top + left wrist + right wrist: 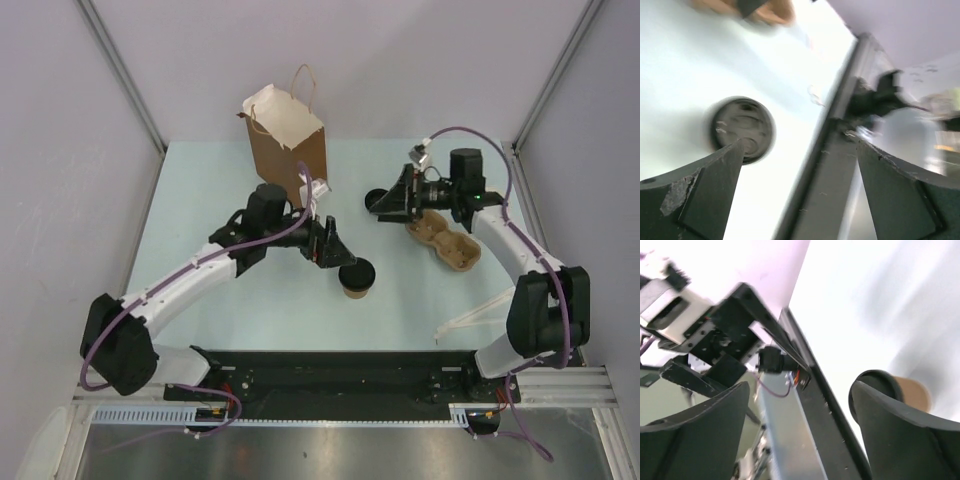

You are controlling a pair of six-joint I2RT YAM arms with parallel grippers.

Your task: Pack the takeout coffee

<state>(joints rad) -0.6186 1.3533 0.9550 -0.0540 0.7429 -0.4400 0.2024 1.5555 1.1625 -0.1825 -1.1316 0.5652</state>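
A lab test cell is shown: a pale table is enclosed by plain white walls on aluminium framing, with cabled arms bolted along the near edge.

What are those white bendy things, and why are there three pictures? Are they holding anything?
They are two robot arms bolted to a table. One picture looks down from above; the other two come from small cameras on each wrist, so they look blurry and tilted. On the table stand a brown paper bag, a small coffee cup with a black lid, and a brown cup tray. A second black lid lies near the right arm. The left fingers and the right fingers are spread open, holding nothing.
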